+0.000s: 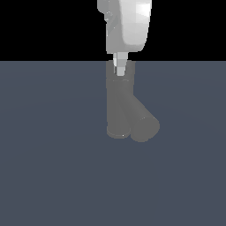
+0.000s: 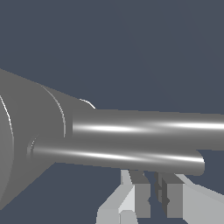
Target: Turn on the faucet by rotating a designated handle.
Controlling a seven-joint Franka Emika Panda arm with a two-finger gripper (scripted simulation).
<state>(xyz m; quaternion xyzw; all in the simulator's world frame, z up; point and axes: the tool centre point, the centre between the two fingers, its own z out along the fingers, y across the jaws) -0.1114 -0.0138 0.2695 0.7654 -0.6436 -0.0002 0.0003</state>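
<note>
The faucet (image 1: 120, 106) is a matte grey upright cylinder on the floor, with its thick spout (image 1: 143, 126) slanting down toward the exterior view's right. My gripper (image 1: 119, 70) comes down from above beside the handle. In the wrist view the ringed faucet body (image 2: 30, 131) fills one side and two cylinders run out from it. The slimmer one, round-ended, is the handle (image 2: 131, 156); the thicker spout (image 2: 175, 127) lies beside it. My gripper (image 2: 154, 186) reaches to the handle's edge, its fingers (image 2: 142, 197) nearly together with nothing between them. The handle cannot be made out in the exterior view.
The faucet stands alone on a flat blue-grey floor (image 1: 48, 167). My white arm (image 1: 128, 24) hangs straight above the faucet. Nothing else is in view.
</note>
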